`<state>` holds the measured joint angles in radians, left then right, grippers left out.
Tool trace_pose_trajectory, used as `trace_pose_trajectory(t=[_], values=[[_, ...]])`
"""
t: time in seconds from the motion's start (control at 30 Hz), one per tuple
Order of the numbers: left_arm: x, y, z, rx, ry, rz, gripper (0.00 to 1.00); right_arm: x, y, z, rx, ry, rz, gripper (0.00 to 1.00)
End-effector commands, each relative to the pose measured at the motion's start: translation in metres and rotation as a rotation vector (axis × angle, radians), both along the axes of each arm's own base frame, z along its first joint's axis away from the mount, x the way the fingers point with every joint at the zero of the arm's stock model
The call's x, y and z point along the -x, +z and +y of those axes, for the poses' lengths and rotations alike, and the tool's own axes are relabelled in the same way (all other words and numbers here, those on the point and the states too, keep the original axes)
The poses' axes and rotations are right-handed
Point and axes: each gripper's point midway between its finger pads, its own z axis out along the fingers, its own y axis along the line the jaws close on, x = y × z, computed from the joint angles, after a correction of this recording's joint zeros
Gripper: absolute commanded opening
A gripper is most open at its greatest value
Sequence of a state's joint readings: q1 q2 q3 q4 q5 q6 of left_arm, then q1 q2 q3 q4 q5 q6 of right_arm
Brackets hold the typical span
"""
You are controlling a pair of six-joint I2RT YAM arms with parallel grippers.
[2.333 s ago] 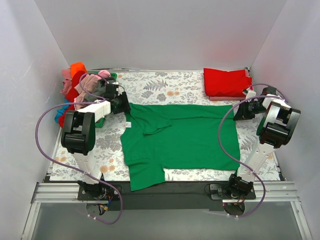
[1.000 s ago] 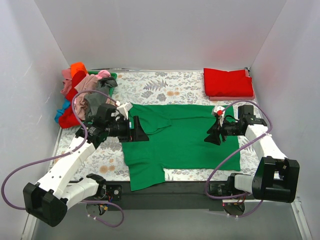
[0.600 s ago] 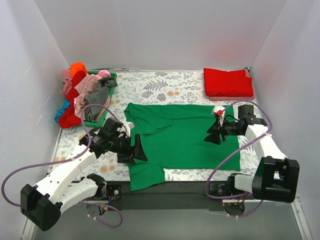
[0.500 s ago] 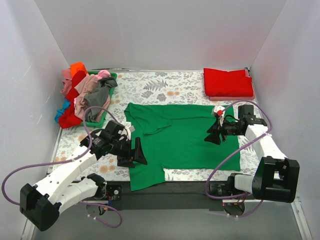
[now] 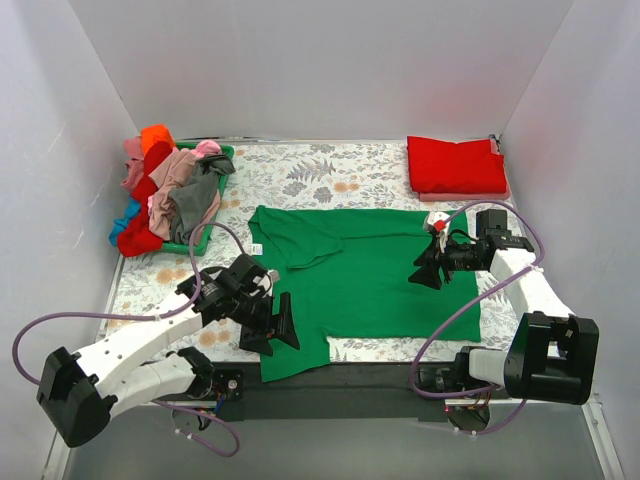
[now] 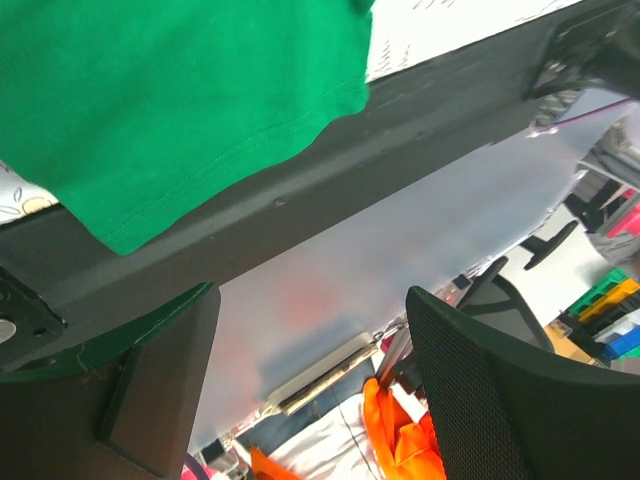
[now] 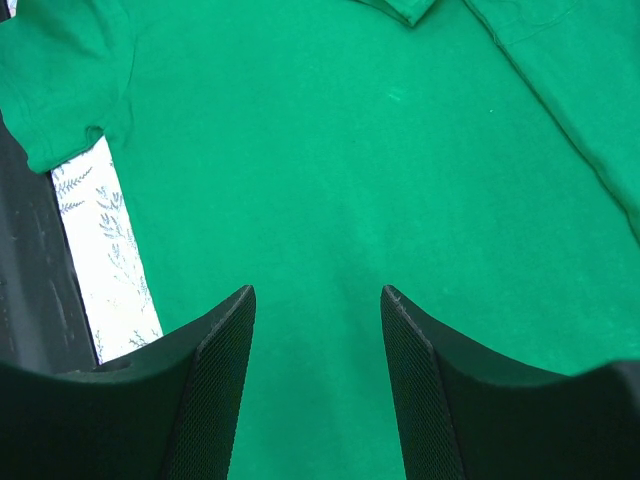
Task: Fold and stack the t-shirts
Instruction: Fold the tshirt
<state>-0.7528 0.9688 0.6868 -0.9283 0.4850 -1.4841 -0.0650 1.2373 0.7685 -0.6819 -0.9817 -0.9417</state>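
Flowery cloth holds one folded red shirt and a flat green shirt, a pile waits, left gripper and right gripper gape empty.

We see the green shirt spread flat in the middle, lying sideways with its neck to the left and its hem to the right. A small white tag shows at the neck. Its far sleeve is folded in over the chest, and its near sleeve sticks out over the dark near edge. The cloth is mostly smooth.

At far right the red shirt lies folded into a neat rectangle, with a pale pink edge showing under its near side.

At far left the other shirts lie in a loose heap, unfolded and tangled: orange on top at the far end, then pink, red, grey and a bit of blue low on the left.
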Motion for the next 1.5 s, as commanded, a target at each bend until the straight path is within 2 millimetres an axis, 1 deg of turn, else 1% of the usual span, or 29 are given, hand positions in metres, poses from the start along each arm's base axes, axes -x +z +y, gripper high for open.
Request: trace_pose_trajectory(t=[0.0,0.17,0.3,0.47,0.57,0.7,0.83,0.93,0.97,1.0,1.13,1.27,1.47], values=[[0.008,-0.007,0.0,-0.033,0.015,0.038,0.74,-0.005,0.006,0.0,-0.008,0.002,-0.021,0.6],[0.02,-0.014,0.003,-0.059,-0.011,0.066,0.74,-0.005,0.005,0.0,-0.008,0.001,-0.015,0.6],[0.027,-0.016,0.004,-0.067,-0.021,0.089,0.73,-0.006,0.005,0.0,-0.007,0.0,-0.013,0.6],[0.041,-0.023,0.009,-0.095,-0.012,0.146,0.72,-0.006,0.005,0.0,-0.007,-0.001,-0.012,0.6],[0.045,-0.026,0.01,-0.099,-0.007,0.155,0.72,-0.005,0.004,0.0,-0.006,-0.002,-0.009,0.6],[0.052,-0.035,0.015,-0.123,0.0,0.189,0.71,-0.006,0.005,0.0,-0.006,-0.002,-0.011,0.6],[0.059,-0.042,0.024,-0.191,0.006,0.225,0.7,-0.006,0.004,0.0,-0.007,-0.003,-0.005,0.6],[0.06,-0.047,0.03,-0.242,0.013,0.233,0.67,-0.006,0.004,0.0,-0.007,-0.002,-0.005,0.6],[0.059,-0.049,0.03,-0.251,0.018,0.231,0.65,-0.006,0.004,0.0,-0.005,-0.004,-0.005,0.6],[0.056,-0.052,0.032,-0.278,0.028,0.22,0.6,-0.007,0.005,0.0,-0.005,-0.004,-0.006,0.6],[0.047,-0.063,0.037,-0.361,0.061,0.192,0.52,-0.006,0.004,-0.001,-0.004,-0.004,-0.006,0.6],[0.039,-0.07,0.036,-0.397,0.088,0.155,0.49,-0.007,0.004,-0.001,-0.001,-0.005,-0.006,0.6],[0.045,-0.086,0.047,-0.465,0.079,0.161,0.49,-0.007,0.004,-0.001,0.002,-0.007,-0.004,0.6]])
